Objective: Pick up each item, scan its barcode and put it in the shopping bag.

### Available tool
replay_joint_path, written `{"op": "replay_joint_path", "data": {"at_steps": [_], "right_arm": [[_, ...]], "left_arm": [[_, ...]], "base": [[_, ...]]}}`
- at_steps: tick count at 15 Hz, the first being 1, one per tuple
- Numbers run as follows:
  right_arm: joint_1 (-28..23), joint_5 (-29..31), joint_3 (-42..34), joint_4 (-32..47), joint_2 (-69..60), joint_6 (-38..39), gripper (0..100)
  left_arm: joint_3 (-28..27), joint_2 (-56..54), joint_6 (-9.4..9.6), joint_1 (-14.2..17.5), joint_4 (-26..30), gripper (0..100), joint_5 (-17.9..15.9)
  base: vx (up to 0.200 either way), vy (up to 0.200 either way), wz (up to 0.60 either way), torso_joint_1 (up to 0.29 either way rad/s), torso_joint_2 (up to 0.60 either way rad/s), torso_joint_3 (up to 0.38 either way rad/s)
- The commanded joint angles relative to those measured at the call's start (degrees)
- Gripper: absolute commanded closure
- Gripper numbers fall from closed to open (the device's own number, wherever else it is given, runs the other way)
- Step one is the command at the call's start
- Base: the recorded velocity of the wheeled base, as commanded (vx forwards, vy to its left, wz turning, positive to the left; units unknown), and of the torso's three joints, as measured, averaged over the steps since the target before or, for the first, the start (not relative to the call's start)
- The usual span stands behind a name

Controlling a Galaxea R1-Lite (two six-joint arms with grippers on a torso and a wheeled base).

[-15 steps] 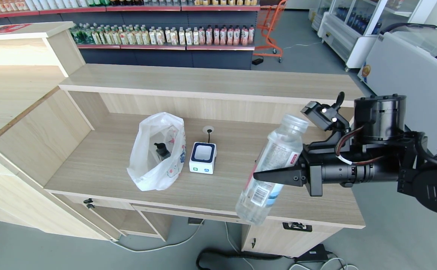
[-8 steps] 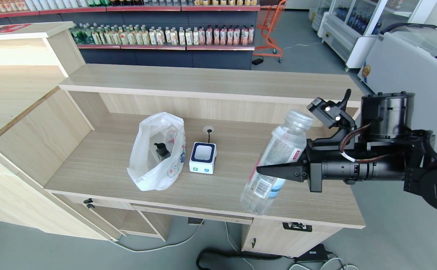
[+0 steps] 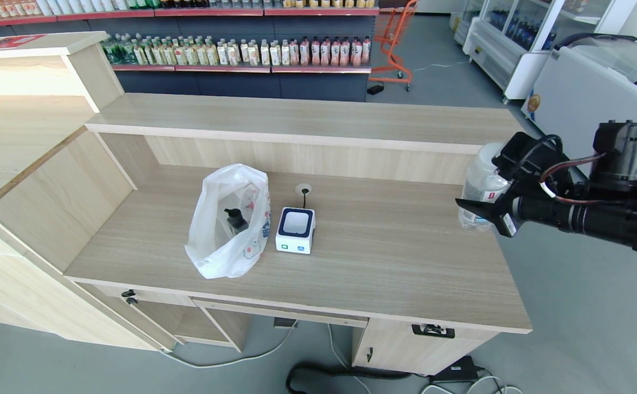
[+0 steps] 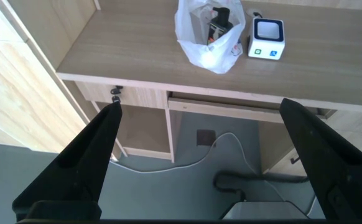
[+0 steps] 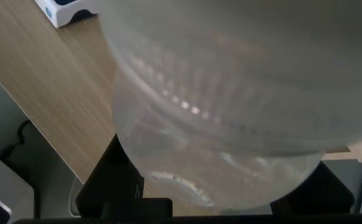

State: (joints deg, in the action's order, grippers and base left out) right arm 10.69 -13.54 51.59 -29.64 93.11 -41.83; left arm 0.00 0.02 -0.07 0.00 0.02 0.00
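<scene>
A clear plastic water bottle (image 3: 479,189) with a white-and-red label hangs roughly upright at the counter's right end, and my right gripper (image 3: 474,210) is shut on it. From the right wrist the bottle (image 5: 231,93) sits close between the dark fingers (image 5: 112,180). The white shopping bag (image 3: 231,219) stands open on the counter's left part with a dark pump bottle (image 3: 235,219) inside. Right beside it is the white barcode scanner (image 3: 295,230). My left gripper (image 4: 199,112) is open, held in front of and higher than the counter, facing the bag (image 4: 209,37) and scanner (image 4: 267,38).
The wooden counter (image 3: 384,257) has a raised back ledge (image 3: 296,117) and a side wall on the left. A cable hole (image 3: 303,189) lies behind the scanner. Cables (image 3: 329,375) trail on the floor below. Freezers (image 3: 586,93) stand to the right.
My right arm has swung the bottle from above the counter's front edge out to its right end and farther back. The bottle went from tilted to nearly upright.
</scene>
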Motion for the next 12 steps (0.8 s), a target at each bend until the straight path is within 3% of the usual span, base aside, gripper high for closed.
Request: {"op": "replay_joint_path", "data": {"at_steps": [1, 7, 12], "right_arm": [[-0.85, 1.06, -1.49, -0.07, -1.53, -0.10, 100], [-2.52, 2.65, -4.74, -0.07, -3.55, -0.19, 100], [-3.57, 2.29, -6.59, -0.16, -3.90, 1.22, 100]], "left_arm": [[0.00, -0.02, -0.01, 0.00, -0.02, 0, 0.00], [0.00, -0.02, 0.16, 0.00, 0.06, 0, -0.09], [0.00, -0.02, 0.07, 0.00, 0.06, 0, -0.09]], "base": [[0.000, 0.000, 0.00, 0.000, 0.00, 0.000], [0.000, 0.000, 0.00, 0.000, 0.00, 0.000], [0.000, 0.200, 0.00, 0.004, 0.01, 0.000]]}}
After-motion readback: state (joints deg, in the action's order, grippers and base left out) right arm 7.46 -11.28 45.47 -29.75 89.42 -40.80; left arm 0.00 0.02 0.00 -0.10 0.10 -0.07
